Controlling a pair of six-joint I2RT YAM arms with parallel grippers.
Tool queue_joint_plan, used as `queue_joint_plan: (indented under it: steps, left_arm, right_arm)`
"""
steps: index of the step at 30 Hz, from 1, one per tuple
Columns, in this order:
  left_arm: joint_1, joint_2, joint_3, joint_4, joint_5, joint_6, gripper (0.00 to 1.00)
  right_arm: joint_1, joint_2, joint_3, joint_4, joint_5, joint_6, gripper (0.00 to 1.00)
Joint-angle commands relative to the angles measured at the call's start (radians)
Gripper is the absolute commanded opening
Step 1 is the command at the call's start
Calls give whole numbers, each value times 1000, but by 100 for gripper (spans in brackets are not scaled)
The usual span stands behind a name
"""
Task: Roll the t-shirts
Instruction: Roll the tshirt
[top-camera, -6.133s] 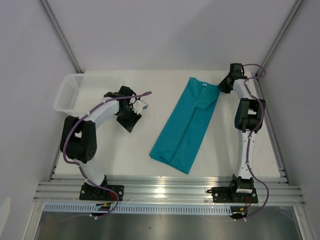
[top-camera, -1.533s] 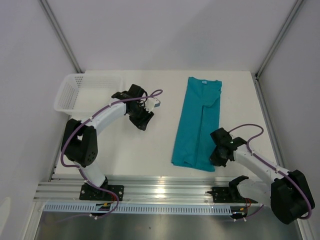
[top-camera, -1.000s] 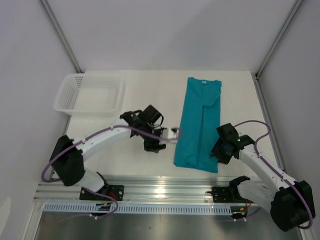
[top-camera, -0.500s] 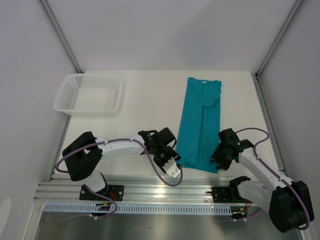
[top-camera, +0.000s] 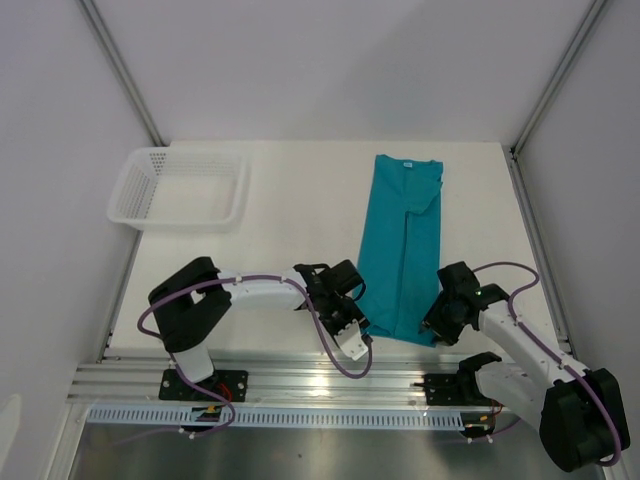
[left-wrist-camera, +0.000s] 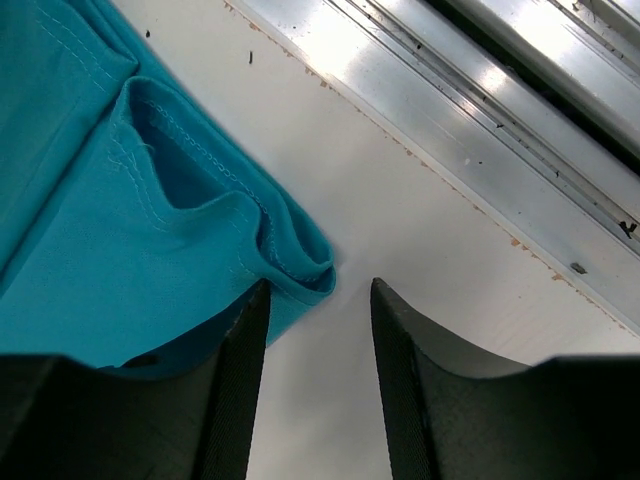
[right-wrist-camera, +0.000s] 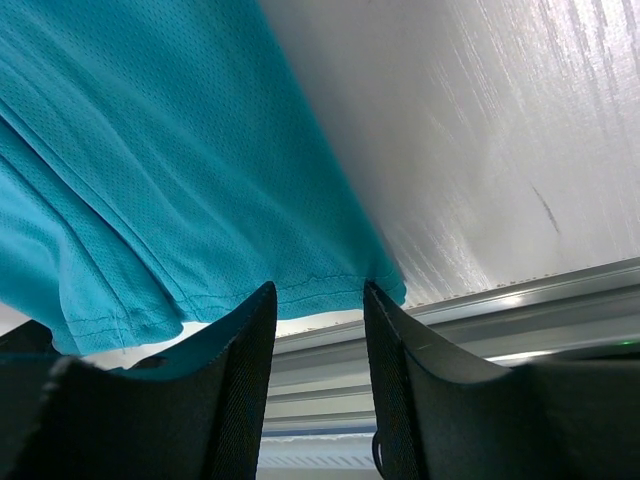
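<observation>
White table (top-camera: 290, 210), shirt (top-camera: 405, 240) folded long on it. At its near hem corners the left gripper (left-wrist-camera: 318, 292) and right gripper (right-wrist-camera: 318, 292) sit with fingers spread, nothing pinched. Roll hasn't started imo; next they'd need to pinch both corners evenly.

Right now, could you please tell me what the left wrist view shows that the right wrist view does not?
Only the left wrist view: the t-shirt's near corner puckered into a raised, open fold just ahead of the open left gripper. Only the right wrist view: a hem running fairly straight across the gap of the open right gripper, ending in a flat corner. Both: teal cloth, the white table, and the aluminium rail along its edge.
</observation>
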Motion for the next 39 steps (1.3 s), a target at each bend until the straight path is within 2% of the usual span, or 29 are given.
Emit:
queue_joint_plan:
  steps: [1,4,7,8,10,15,20,23,30,34,36,37,39]
  left_arm:
    - [-8,6,25,6,31,-16,48]
    - [-8,9,17,5,15,-28,45]
    - [-8,7,25,15,34,-37,34]
    - [-10,7,30,18,49,-42,24]
    - [-10,4,39,31,60,-55,18]
    - [-14,4,53,34,94,-77,14]
    - [-19,6,48,41,98,-82,1]
    - [-22,6,48,40,107,-92,1]
    - [-39,1,45,45,140,-146,1]
    - [-45,6,42,54,138,-157,1]
    - [-46,7,37,54,112,-137,12]
    - [-46,6,34,49,104,-128,23]
    - [-46,1,31,34,74,-96,31]
  right_arm:
    - [1,-8,27,-29,3,14,43]
    - [7,-11,82,-74,49,8,43]
    - [8,-19,107,-98,94,6,43]
    - [8,-22,105,-100,94,8,43]
    - [10,-34,102,-103,91,28,43]
    - [7,-89,100,-124,124,80,45]
    - [-1,-91,120,-158,172,149,45]
    - [4,-70,107,-158,177,208,45]
    - [-1,-31,87,-120,192,218,45]
    - [2,-37,120,-153,264,253,45]
    - [1,-45,145,-127,266,207,45]
    - [-2,-46,156,-127,266,204,44]
    - [-2,-46,173,-135,263,190,44]
